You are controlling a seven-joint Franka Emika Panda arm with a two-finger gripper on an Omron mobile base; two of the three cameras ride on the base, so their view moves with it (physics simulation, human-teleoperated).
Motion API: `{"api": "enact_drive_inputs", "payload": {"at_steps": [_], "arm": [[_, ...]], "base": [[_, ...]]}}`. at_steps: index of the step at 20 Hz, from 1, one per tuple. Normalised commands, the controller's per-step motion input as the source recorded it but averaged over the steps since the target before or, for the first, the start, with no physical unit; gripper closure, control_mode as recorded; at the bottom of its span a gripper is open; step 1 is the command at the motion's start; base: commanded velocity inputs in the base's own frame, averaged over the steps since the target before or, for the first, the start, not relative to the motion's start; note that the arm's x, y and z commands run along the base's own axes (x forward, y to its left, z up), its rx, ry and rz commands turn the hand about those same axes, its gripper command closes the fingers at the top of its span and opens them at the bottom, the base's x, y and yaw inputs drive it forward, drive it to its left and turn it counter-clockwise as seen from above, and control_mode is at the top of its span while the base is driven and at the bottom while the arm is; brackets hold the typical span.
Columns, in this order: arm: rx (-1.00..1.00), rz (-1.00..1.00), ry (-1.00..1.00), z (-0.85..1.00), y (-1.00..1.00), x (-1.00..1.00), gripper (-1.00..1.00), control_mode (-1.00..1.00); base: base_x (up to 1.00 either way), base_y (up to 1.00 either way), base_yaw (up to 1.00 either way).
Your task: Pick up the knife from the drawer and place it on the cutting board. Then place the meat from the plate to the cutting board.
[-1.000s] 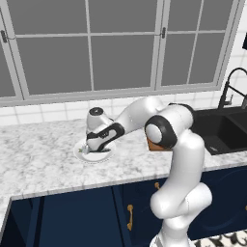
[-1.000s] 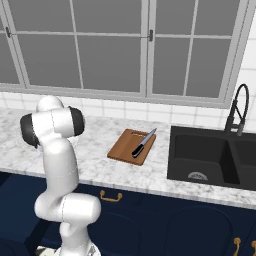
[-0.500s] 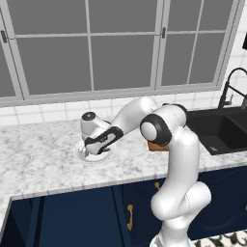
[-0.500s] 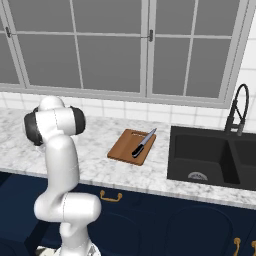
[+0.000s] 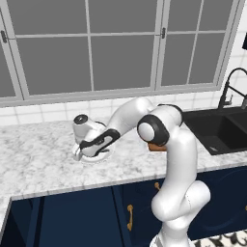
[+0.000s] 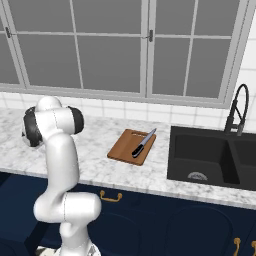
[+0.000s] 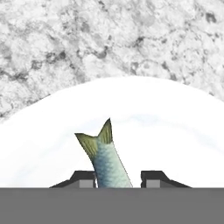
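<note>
My glossy white, rounded tube-like arm [image 5: 176,159] has dark grey bands at the joints and two small dark fingertips [image 7: 83,178].

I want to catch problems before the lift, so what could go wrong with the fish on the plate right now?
The jaws straddle the slender silvery-blue fish near its tail, so it may droop or slip out when lifted. The round white plate could get nudged along the marble counter. The carry to the reddish-brown wooden cutting board is long.

No legible text, labels, brands, numbers or signs on any surface — none to record in either base view or the hand view.
</note>
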Motion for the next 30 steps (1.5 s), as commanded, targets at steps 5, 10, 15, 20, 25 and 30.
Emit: {"api": "enact_drive_inputs", "payload": {"at_steps": [5, 10, 15, 20, 25, 30], "arm": [[0.07, 0.0, -0.08, -0.54, 0.11, -0.51, 1.0, -1.0], [0.0, 0.0, -0.01, 0.41, -0.04, -0.29, 1.0, -1.0], [0.01, -0.05, 0.09, 0.92, -0.4, -0.17, 1.0, -1.0], [-0.03, -0.03, 0.21, 0.81, -0.83, -0.16, 1.0, -1.0], [0.03, 0.0, 0.03, 0.0, -1.0, -0.2, 1.0, -1.0], [-0.11, 0.02, -0.17, -0.81, -0.91, -0.43, 1.0, -1.0]], "base": [[0.0, 0.0, 0.0], [0.0, 0.0, 0.0], [0.0, 0.0, 0.0], [0.0, 0.0, 0.0], [0.0, 0.0, 0.0], [0.0, 0.0, 0.0]]}}
